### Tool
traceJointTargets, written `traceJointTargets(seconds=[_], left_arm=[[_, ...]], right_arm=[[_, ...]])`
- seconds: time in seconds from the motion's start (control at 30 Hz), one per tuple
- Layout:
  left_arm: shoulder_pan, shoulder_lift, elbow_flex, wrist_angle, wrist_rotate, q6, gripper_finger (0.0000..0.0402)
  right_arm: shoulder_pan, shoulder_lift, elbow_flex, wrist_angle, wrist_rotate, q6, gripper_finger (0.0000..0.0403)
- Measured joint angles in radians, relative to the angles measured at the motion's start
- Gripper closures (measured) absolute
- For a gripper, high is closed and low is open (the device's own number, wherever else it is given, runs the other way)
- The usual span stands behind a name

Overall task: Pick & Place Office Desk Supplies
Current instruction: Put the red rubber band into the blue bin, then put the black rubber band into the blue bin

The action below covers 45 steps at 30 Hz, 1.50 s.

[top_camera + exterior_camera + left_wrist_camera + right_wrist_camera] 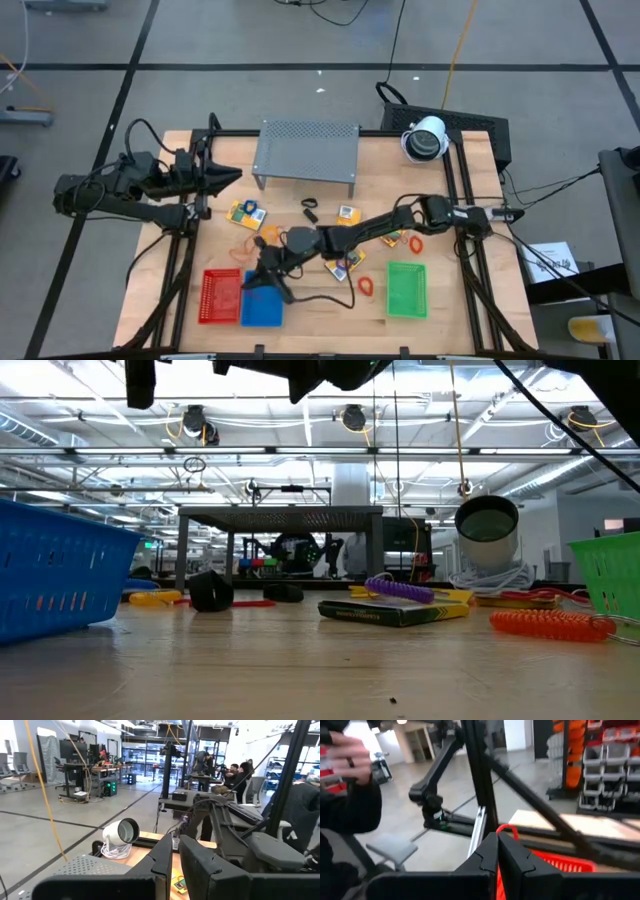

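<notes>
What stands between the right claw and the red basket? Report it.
Nothing visible does. The right claw, shut on a thin red loop, hangs above the blue basket, with the red basket just ahead of its tips.

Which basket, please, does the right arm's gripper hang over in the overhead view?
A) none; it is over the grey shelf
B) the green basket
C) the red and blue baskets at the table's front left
C: the right gripper reaches across to the blue basket beside the red basket, far from the green basket.

Shelf (306,152) at table (440,305) rear; baskets (262,297) along front edge.
</notes>
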Motion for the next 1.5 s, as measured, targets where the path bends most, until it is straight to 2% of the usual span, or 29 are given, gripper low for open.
traceJointTargets(seconds=[0.53, 0.73, 1.07, 1.2, 1.33, 1.5], left_arm=[[0.000, 0.000, 0.000, -0.003, -0.004, -0.039, 0.0360], [0.000, 0.000, 0.000, -0.004, -0.004, -0.039, 0.0360], [0.000, 0.002, 0.000, -0.023, -0.004, -0.040, 0.0360], [0.000, 0.002, 0.000, -0.041, -0.004, -0.042, 0.0360], [0.000, 0.002, 0.000, -0.049, -0.004, -0.042, 0.0360], [0.000, 0.002, 0.000, -0.059, -0.004, -0.049, 0.0360]], right_arm=[[0.011, -0.004, -0.007, -0.246, -0.001, -0.109, 0.0403], [0.011, -0.004, -0.011, -0.259, 0.001, -0.109, 0.0403], [0.011, -0.004, -0.125, -0.206, 0.006, -0.105, 0.0403], [0.011, -0.004, -0.142, -0.196, 0.072, -0.076, 0.0402], [0.011, -0.004, -0.142, -0.159, 0.081, -0.051, 0.0380], [0.018, -0.004, -0.142, -0.114, 0.081, -0.044, 0.0322]])
